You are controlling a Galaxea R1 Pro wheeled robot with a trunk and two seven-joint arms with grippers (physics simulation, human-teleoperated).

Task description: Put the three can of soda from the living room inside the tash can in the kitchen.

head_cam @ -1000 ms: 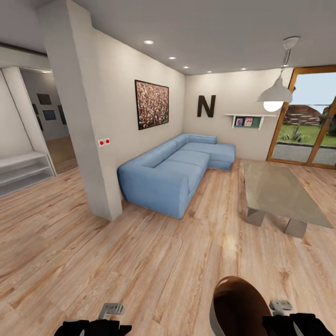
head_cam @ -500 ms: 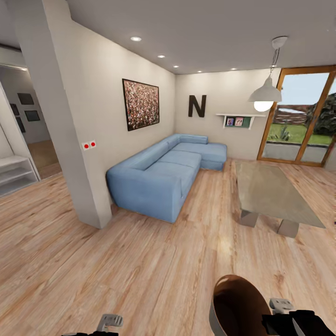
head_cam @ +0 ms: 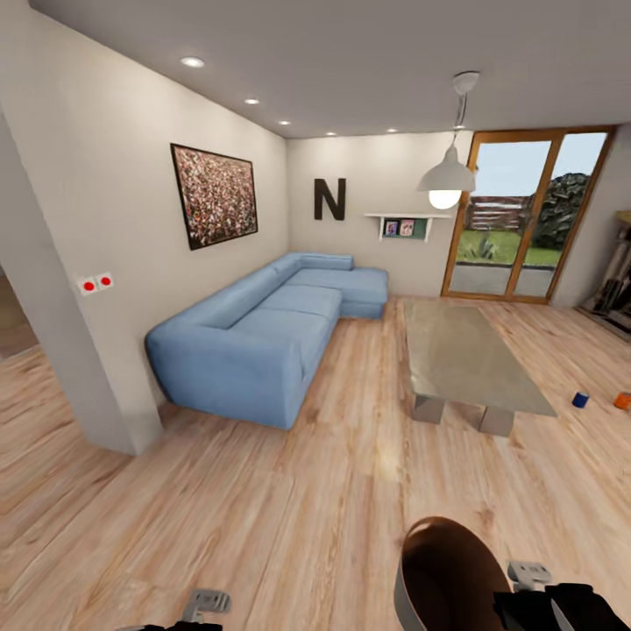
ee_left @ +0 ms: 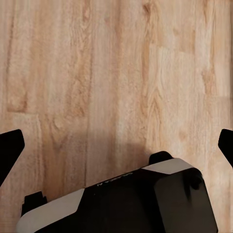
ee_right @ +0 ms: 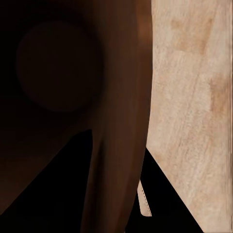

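In the head view a dark blue can of soda [head_cam: 580,400] and an orange can of soda [head_cam: 622,400] stand on the wood floor at the far right, beside the glass table. The tash can [head_cam: 443,574], grey outside and copper-brown inside, hangs close below me with my right gripper [head_cam: 528,585] shut on its rim. Seen from the right wrist, the bin's brown wall [ee_right: 73,73] sits between the dark fingers of the right gripper [ee_right: 116,160]. My left gripper [ee_left: 116,150] is open over bare floor, and also appears low in the head view as the left gripper [head_cam: 206,605].
A blue corner sofa [head_cam: 254,337] runs along the left wall. The glass table [head_cam: 464,355] stands right of centre, to the left of the cans. A white column [head_cam: 53,350] juts out at the left. Glass doors [head_cam: 517,219] close the far wall. Open floor lies ahead.
The view has swung to the right: column, sofa and table slid left in the picture, and the two cans came into sight. The bin and both grippers kept their places in the view.
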